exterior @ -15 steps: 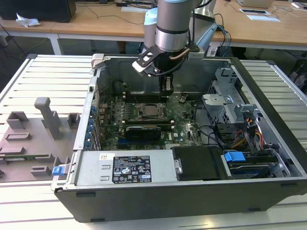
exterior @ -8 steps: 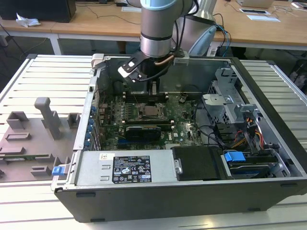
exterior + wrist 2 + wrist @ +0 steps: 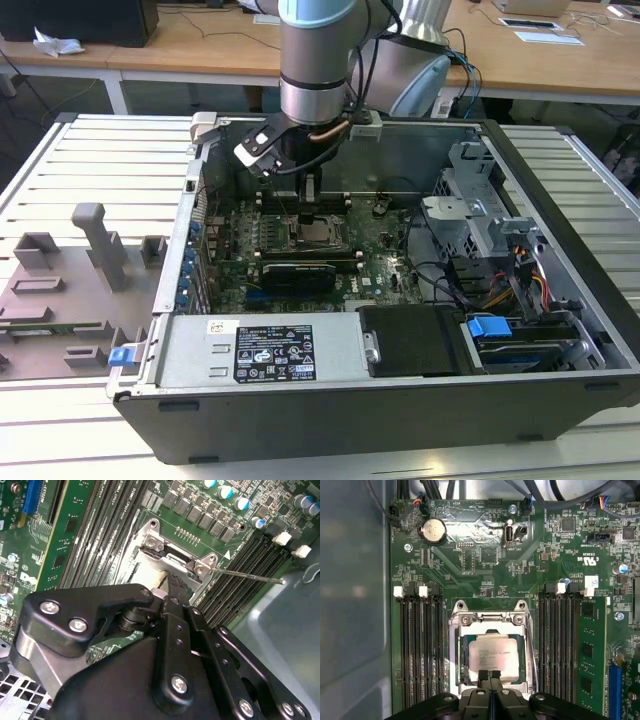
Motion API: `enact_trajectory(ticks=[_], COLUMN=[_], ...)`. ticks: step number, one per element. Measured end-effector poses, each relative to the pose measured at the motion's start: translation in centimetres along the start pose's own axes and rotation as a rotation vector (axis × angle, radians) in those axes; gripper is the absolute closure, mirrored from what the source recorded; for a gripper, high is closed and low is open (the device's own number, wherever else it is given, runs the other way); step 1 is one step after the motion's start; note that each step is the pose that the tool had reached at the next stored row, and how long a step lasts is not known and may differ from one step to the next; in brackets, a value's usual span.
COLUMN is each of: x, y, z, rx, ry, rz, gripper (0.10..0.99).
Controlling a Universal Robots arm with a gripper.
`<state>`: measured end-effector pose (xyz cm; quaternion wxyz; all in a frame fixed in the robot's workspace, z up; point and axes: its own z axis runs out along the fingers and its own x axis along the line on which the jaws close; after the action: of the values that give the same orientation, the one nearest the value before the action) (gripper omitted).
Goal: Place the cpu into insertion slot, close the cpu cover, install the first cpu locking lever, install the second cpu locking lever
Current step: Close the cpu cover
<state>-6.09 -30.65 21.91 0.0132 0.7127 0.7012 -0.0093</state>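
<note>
In the exterior view the closed gripper (image 3: 309, 211) is at the cpu's left side; a sideways push could bend insertion slot (image 3: 293, 236) pins.

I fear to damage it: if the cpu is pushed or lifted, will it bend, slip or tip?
The cpu looks like a flat metal-topped square, so it is probably stiff and not apt to roll. Its smooth top may be slippery for the pincer. It lies low in the slot, so a sideways push would likely be stopped.
</note>
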Motion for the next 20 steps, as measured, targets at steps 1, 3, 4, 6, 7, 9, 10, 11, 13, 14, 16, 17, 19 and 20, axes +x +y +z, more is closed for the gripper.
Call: enact_trajectory(ticks=[1, 3, 4, 6, 7, 9, 10, 11, 13, 14, 16, 17, 19, 20], x=[0.0, 0.01, 0.01, 0.02, 0.02, 0.02, 0.02, 0.01, 0.01, 0.02, 0.0, 0.0, 0.01, 0.01], y=[-0.01, -0.02, -0.02, -0.03, -0.03, -0.14, -0.28, -0.45, -0.83, -1.06, -1.71, -1.89, -1.96, -1.96], z=[0.11, 0.35, 0.44, 0.64, 0.69, 0.74, 0.76, 0.77, 0.79, 0.85, 1.07, 1.13, 1.16, 1.16], rx=[0.0, 0.0, 0.0, 0.0, 0.0, 0.0, 0.0, 0.0, 0.0, 0.0, 0.0, 0.0, 0.0, 0.0], ry=[0.0, 0.0, 0.0001, 0.0, 0.0, -0.0001, -0.0001, 0.0, 0.0, 0.0002, -0.0001, -0.0001, 0.0, 0.0], rz=[0.0, 0.0, 0.0, 0.0, 0.0, 0.0, 0.0, 0.0, 0.0, 0.0, 0.0, 0.0, 0.0, -0.001], gripper=[0.98, 0.98, 0.98, 0.98, 0.98, 0.98, 0.98, 0.98, 0.98, 0.98, 0.98, 0.98, 0.98, 0.98])
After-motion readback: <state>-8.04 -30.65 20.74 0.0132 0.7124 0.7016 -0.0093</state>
